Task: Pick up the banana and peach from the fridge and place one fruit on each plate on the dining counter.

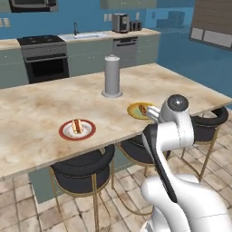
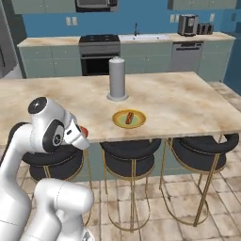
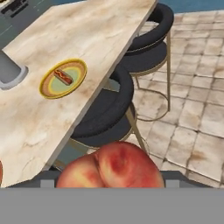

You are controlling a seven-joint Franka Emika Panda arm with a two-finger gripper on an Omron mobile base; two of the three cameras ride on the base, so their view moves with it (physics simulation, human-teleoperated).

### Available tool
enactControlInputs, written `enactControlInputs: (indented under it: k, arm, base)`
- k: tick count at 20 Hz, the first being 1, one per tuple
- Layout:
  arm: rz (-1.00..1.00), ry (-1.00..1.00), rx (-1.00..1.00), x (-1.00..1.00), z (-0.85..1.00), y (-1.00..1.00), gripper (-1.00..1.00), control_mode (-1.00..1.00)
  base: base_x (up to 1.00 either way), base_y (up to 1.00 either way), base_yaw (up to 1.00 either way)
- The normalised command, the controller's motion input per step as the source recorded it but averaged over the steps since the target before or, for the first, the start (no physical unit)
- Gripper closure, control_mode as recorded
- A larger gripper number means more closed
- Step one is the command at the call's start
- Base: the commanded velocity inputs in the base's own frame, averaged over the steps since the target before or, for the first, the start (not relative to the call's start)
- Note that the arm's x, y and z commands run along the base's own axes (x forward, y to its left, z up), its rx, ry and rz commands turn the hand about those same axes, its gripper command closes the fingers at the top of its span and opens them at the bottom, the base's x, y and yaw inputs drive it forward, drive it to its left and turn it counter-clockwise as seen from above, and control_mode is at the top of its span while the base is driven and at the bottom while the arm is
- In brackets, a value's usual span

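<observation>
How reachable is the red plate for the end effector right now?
Probably reachable: the end effector, holding the peach, hangs at the counter edge above the stools, with bare counter between it and the red plate.

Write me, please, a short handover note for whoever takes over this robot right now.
End effector: closed on the peach, at the stool side of the dining counter.
Yellow plate: near the counter's edge, bears a small reddish item.
Red-rimmed plate: bears a small orange item.
Both items look like hot dogs in buns; neither is the banana.
Done: peach in hand.
Left: set the peach on a plate; fetch the banana and set it on the other.
</observation>
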Motion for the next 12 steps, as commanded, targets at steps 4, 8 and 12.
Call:
enactControlInputs:
  k: [4,8,12]
  arm:
    - [0.0,0.0,0.0,0.0,0.0,0.0,1.0,1.0]
    - [0.0,0.0,0.0,0.0,0.0,0.0,1.0,1.0]
    - [0.0,0.0,0.0,0.0,0.0,0.0,1.0,1.0]
  base:
    - [0.5,-0.28,0.21]
    - [0.45,-0.25,0.23]
    - [0.43,-0.24,0.24]
